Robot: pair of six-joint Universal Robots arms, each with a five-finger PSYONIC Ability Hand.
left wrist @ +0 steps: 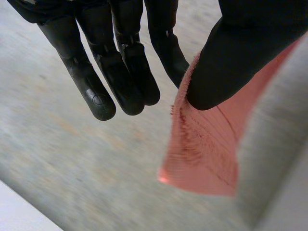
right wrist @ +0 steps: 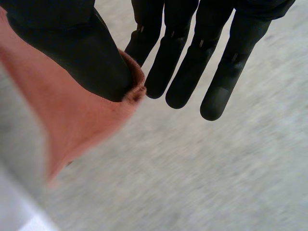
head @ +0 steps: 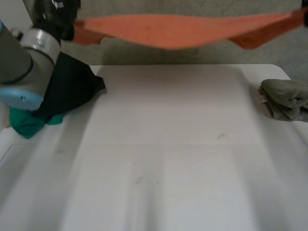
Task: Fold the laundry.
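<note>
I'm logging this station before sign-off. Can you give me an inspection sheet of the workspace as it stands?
Surface: white table, a few faint marks.
Job's things: orange towel stretched in the air between both hands, sagging in the middle, over the table's far edge; folded grey-green cloth by the right edge; black garment heaped over a teal garment at the left.
Clutter: nothing seen.
Hands: left hand pinches one end of the towel between thumb and finger; right hand pinches the other end the same way.
Cables: nothing seen.
Surroundings: grey wall beyond the table.
</note>
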